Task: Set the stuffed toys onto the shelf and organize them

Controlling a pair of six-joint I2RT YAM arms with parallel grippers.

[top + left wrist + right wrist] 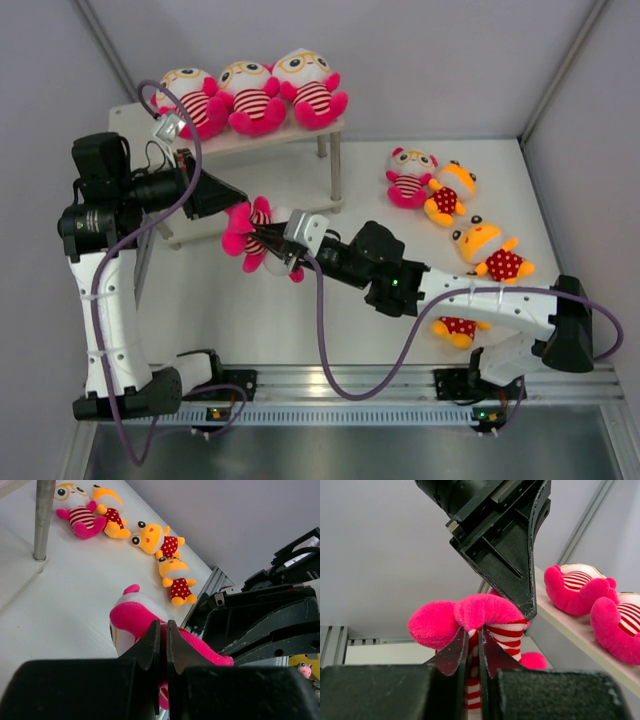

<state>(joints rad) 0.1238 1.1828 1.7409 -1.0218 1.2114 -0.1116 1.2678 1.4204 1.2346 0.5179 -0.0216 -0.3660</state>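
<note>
**Stuffed toys: one held plush (258, 232) pinched from two sides in front of the shelf (296, 136)**

My desk (400, 110) carries the shelf at its far left. Three striped toys (250, 92) sit in a row on the top board, so I judge that tier nearly full. Just in front of it the held plush seems lifted off the desk. My left claw (163, 630) is pressed together on a pink limb, and my right claw (475, 642) pinches the striped belly. I judge the double grip to be a handover, or a turning of the toy so it faces out like its neighbours. One more striped toy (410, 175) and three orange toys (490, 250) lie well apart to the right, not yet shelved.

The top camera buries both sets of fingertips in plush. Only the wrist cameras show each pair closed with fabric between. My left wrist also catches a silver shelf leg (42, 520) and the loose toys from above. My right wrist shows the top board edge-on, with pink feet on it.
</note>
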